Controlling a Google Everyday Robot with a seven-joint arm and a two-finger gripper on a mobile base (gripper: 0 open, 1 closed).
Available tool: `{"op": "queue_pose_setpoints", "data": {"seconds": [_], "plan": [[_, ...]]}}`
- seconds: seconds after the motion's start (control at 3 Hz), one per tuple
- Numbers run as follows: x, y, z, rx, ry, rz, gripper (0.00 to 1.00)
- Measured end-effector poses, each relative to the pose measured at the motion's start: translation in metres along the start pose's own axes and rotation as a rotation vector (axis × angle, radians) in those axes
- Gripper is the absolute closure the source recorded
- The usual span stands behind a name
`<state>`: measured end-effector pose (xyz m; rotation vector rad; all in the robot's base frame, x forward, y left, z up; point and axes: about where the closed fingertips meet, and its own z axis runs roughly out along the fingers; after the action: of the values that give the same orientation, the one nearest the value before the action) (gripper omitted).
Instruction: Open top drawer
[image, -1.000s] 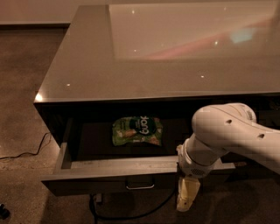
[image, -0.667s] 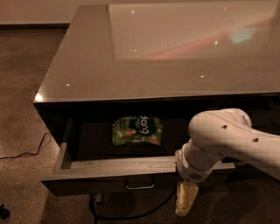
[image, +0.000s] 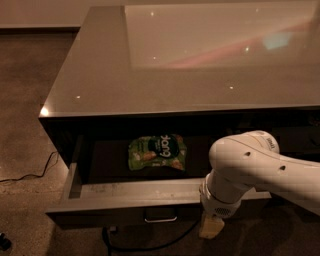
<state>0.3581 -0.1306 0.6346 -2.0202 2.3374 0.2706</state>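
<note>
— Where's the top drawer (image: 125, 192)?
— It stands pulled out under the worktop (image: 100, 80), with a green snack bag (image: 156, 152) inside.
— And the pincer (image: 211, 227)?
— It's before the drawer front, at four o'clock from the handle (image: 161, 218). Spread or pressed together, I cannot tell.

Green snack bag (image: 156, 152) lying flat near centre; glossy grey countertop (image: 150, 75) toward 12 o'clock; black cable (image: 30, 175) on speckled floor (image: 30, 100) at 8 o'clock.

One near camera, seemingly mounted high, looks down on the top drawer (image: 131, 191), gripper (image: 211, 226) at lower right.
</note>
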Motion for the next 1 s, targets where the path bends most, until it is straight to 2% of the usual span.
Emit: {"op": "queue_pose_setpoints", "data": {"seconds": [0.33, 0.67, 1.0], "plan": [[0.0, 0.0, -0.002, 0.0, 0.0, 0.0, 0.65], [0.007, 0.01, -0.007, 0.005, 0.029, 0.015, 0.88], [0.012, 0.014, -0.008, 0.005, 0.04, 0.031, 0.86]]}}
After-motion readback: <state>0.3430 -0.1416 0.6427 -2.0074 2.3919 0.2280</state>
